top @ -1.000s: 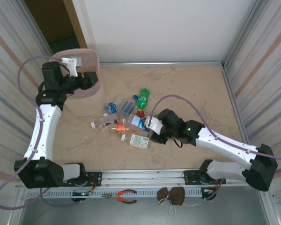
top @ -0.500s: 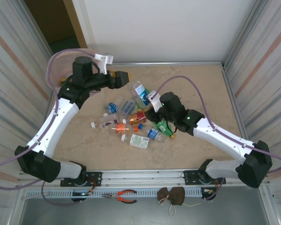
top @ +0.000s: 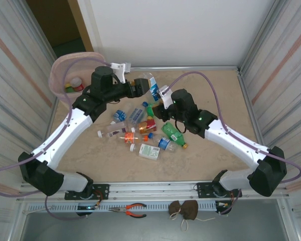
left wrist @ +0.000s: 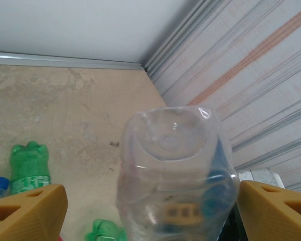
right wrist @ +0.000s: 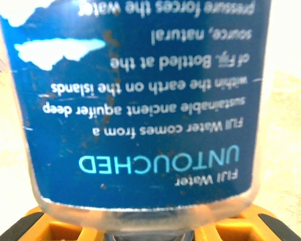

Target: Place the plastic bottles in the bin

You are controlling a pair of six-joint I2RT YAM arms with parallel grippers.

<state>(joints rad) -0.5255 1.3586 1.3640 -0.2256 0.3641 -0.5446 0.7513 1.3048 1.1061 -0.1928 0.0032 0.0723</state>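
Observation:
My right gripper (top: 159, 98) is shut on a clear plastic bottle (top: 153, 89) with a blue label, holding it above the table at centre back. The label (right wrist: 140, 100) reads upside down above my right gripper (right wrist: 150, 228). My left gripper (top: 142, 86) is open, and the bottle's clear base (left wrist: 175, 160) stands between its yellow fingers (left wrist: 25, 213), with a gap on the left side. More plastic bottles lie in a pile (top: 140, 131), among them a green one (top: 173, 134). The pale-pink bin (top: 60, 70) stands at the far left with a bottle (top: 76, 83) inside.
Striped walls (top: 276, 75) close in both sides and a white wall runs along the back. Two green bottles (left wrist: 29, 168) lie on the table below my left gripper. Orange-handled pliers (top: 135, 210) and a brown object (top: 184, 210) lie on the front ledge.
My left arm swung from the bin to the table's centre and its gripper opened. My right arm lifted the blue-labelled bottle out of the pile and carried it back-left between the left fingers.

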